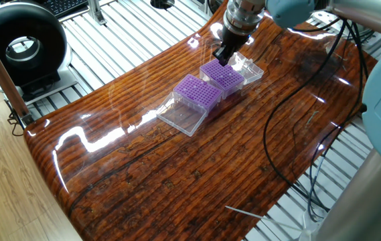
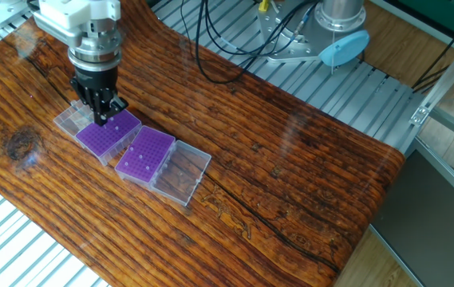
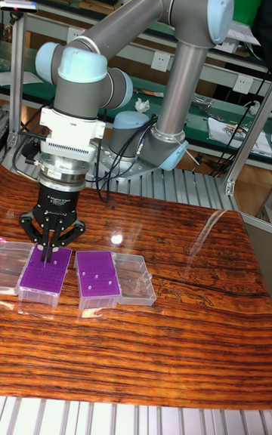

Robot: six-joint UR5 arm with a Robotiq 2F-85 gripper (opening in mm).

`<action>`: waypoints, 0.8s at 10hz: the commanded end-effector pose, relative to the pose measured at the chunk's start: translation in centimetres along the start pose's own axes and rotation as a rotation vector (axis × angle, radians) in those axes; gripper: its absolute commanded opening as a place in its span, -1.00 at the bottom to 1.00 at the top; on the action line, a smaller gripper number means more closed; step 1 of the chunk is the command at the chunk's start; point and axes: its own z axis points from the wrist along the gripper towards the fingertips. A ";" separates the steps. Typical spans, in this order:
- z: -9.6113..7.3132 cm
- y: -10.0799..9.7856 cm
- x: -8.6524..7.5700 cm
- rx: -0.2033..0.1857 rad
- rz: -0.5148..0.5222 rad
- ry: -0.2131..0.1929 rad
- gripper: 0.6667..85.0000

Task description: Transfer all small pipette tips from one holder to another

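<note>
Two purple grid racks lie side by side on the wooden table, each with its clear lid folded open. My gripper (image 2: 103,114) (image 1: 222,59) (image 3: 47,255) stands upright over the farther rack (image 2: 108,132) (image 1: 222,75) (image 3: 44,272). Its fingertips are drawn together and reach down to the grid's top. Whether a tip sits between them is too small to tell. Small pipette tips (image 2: 140,155) (image 3: 95,279) show as a few pale dots in the nearer rack (image 2: 145,154) (image 1: 197,92) (image 3: 97,276). One more pale dot (image 2: 117,127) marks the farther rack.
Open clear lids (image 2: 181,173) (image 2: 71,118) flank the racks. Black cables (image 1: 290,127) trail over the table's right side. A round black device (image 1: 21,41) stands beyond the left edge. The arm's base (image 2: 334,28) sits on the slatted metal frame behind the table.
</note>
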 end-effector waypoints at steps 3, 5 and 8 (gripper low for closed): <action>0.0 0.3 -0.4 -0.027 0.004 -0.023 -0.98; 0.1 0.3 -0.4 -0.033 -0.002 -0.027 -0.98; 0.6 -0.2 -0.2 -0.030 -0.011 -0.034 -0.98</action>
